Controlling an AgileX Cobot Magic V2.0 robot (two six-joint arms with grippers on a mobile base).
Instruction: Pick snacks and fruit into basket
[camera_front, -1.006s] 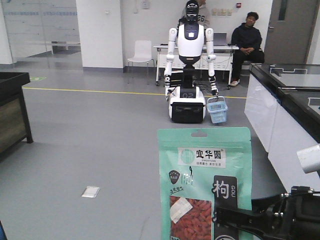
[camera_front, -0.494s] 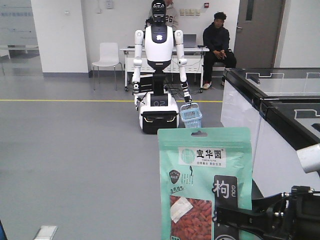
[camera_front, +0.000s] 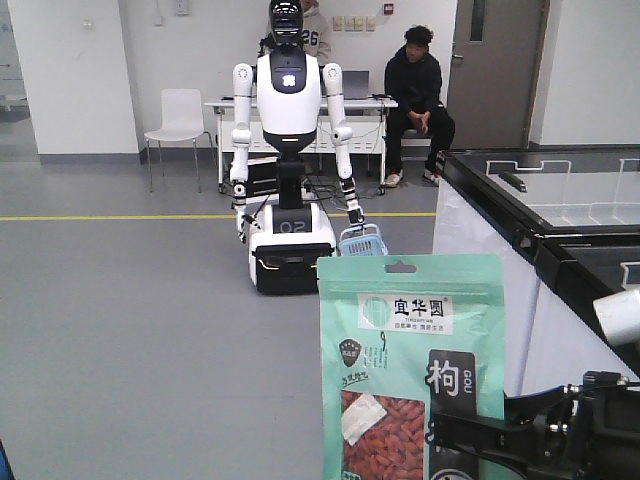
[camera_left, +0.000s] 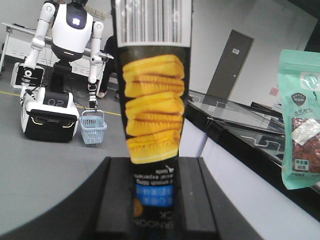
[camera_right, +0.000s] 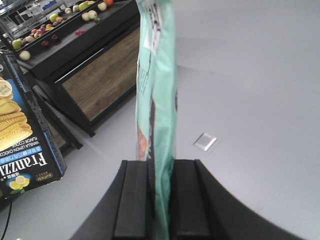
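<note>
The right hand (camera_right: 159, 200) is clamped on the mint-green snack pouch (camera_front: 412, 380), upright at lower centre of the front view. The left hand (camera_left: 155, 200) grips a black biscuit box (camera_left: 152, 100). Within the last second the blue basket (camera_front: 362, 243), hanging from a white humanoid (camera_front: 288, 120), has shifted from upper right of the pouch to just above it and grown larger: judged an approach for drop-off

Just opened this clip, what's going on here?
The two-armed robot's right gripper is shut on a mint-green snack pouch, held upright. Its left gripper is shut on a black wafer box. Neither item is in the basket yet. The light-blue basket is across the floor, held low by a white humanoid robot facing the camera. A man sits by the back wall.
</note>
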